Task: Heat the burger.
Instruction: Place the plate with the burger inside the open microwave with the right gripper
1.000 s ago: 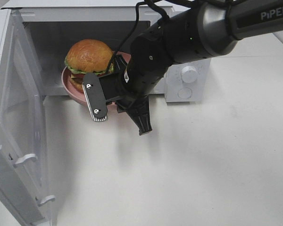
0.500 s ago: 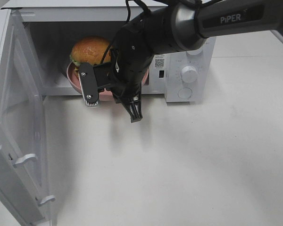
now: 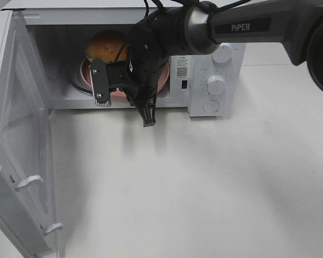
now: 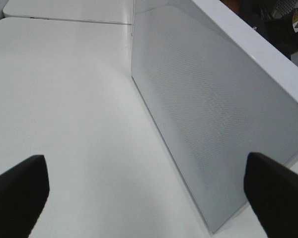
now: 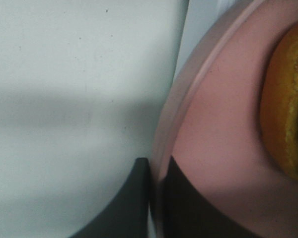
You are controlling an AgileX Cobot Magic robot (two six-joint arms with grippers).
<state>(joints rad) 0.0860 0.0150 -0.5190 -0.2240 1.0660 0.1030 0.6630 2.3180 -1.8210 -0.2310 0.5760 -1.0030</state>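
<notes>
The burger point(image 3: 105, 44) sits on a pink plate point(image 3: 85, 74) inside the open microwave point(image 3: 59, 59), and my right arm point(image 3: 156, 43) covers much of both. In the right wrist view my right gripper point(image 5: 156, 198) is shut on the plate's rim point(image 5: 188, 99), with the bun's edge point(image 5: 288, 99) beside it. My left gripper point(image 4: 149, 193) stands open with nothing between its dark fingertips point(image 4: 17, 193), above bare table beside a white perforated panel point(image 4: 213, 124).
The microwave door point(image 3: 16, 134) swings wide open on the left, reaching the table's front edge. The control panel with two knobs point(image 3: 215, 83) is at the cavity's right. White tabletop point(image 3: 204, 188) spreads in front of the microwave.
My right arm has pushed the plate with the burger from the cavity's mouth deeper into the microwave. The left gripper has stayed open.
</notes>
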